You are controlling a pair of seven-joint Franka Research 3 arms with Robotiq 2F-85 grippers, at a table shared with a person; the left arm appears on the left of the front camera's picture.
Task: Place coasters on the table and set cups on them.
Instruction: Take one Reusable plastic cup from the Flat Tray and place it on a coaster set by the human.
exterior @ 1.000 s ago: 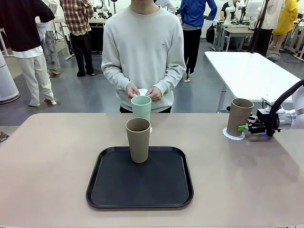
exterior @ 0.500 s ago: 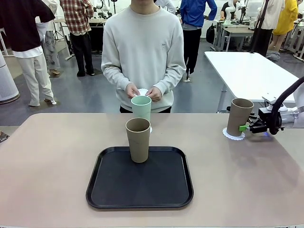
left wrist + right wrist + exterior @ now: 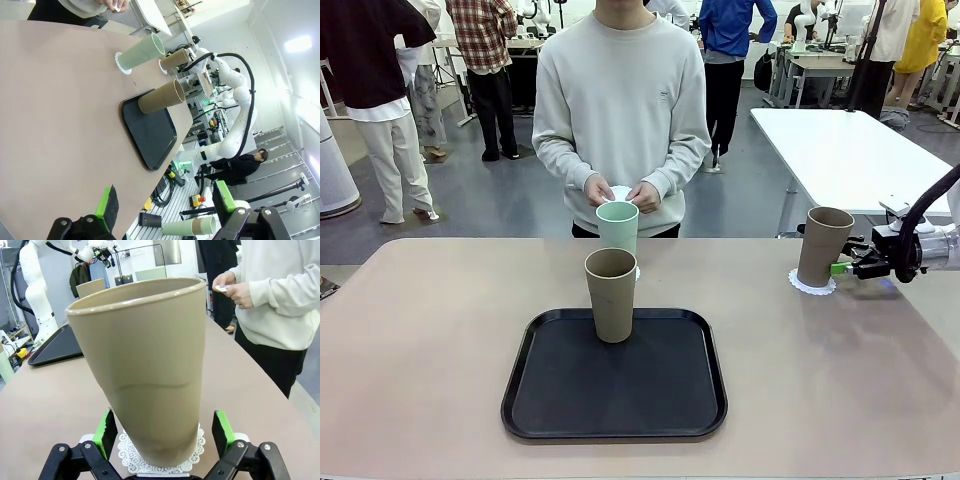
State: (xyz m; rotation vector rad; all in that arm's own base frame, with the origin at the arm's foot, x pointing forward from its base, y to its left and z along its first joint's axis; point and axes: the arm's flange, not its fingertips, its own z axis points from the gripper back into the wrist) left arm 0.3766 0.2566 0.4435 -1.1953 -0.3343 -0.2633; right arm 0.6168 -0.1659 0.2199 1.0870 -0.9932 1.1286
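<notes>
A tan cup (image 3: 825,245) stands upright on a lacy white coaster (image 3: 812,283) at the table's (image 3: 440,330) right side. My right gripper (image 3: 842,268) is open just to its right; in the right wrist view the green pads (image 3: 106,427) flank the cup's (image 3: 145,365) base without touching it, above the coaster (image 3: 162,451). A mint cup (image 3: 617,225) stands on a coaster (image 3: 637,272) at the far middle. Another tan cup (image 3: 611,295) stands on the black tray (image 3: 615,400). The person holds a coaster (image 3: 620,192) in both hands. My left gripper (image 3: 165,192) is open and holds nothing, above the table's near edge.
The person stands at the far side of the table, behind the mint cup. The tray lies in the middle near my side. A glossy white table (image 3: 840,150) is beyond the right corner. Bare tabletop lies left and right of the tray.
My right gripper has drawn back a little to the right, away from the tan cup on its coaster. The cups, the person's hands and the left gripper have stayed put.
</notes>
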